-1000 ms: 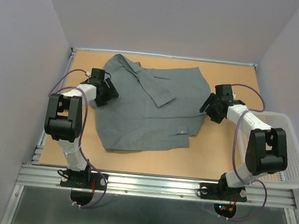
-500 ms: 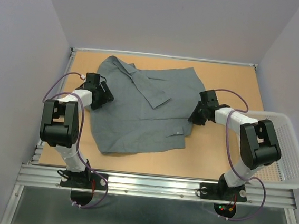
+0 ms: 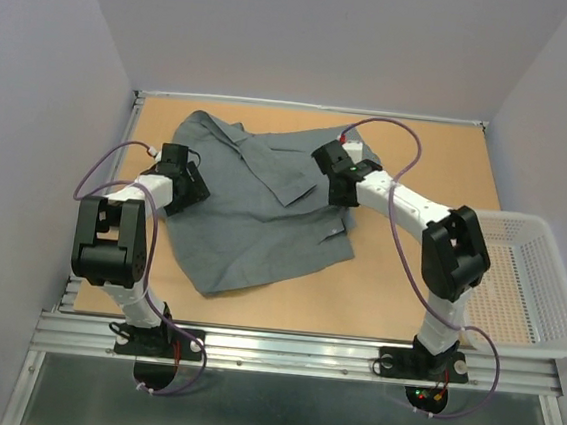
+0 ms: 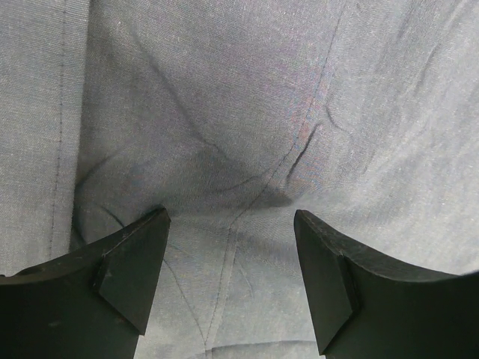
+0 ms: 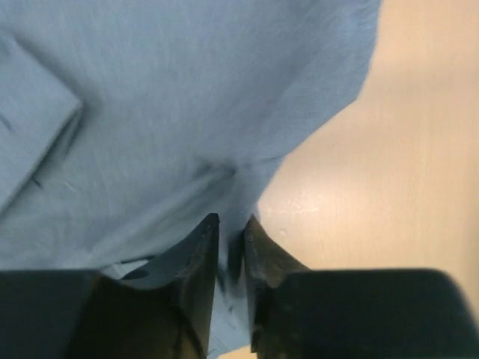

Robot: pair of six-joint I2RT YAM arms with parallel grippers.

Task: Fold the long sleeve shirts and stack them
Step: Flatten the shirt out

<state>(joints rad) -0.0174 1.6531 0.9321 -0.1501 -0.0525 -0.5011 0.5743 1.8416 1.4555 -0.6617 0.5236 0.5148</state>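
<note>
Grey button-up shirt [image 3: 253, 220] seems mid-fold: right gripper [image 5: 230, 228] pinches its side edge, left gripper [image 4: 230, 224] spread above the cloth; next, probably lay that edge across flat

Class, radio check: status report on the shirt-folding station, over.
Left gripper open above plain grey button-up shirt. Right gripper shut on its edge. White mesh plastic basket stands apart, right side.
</note>
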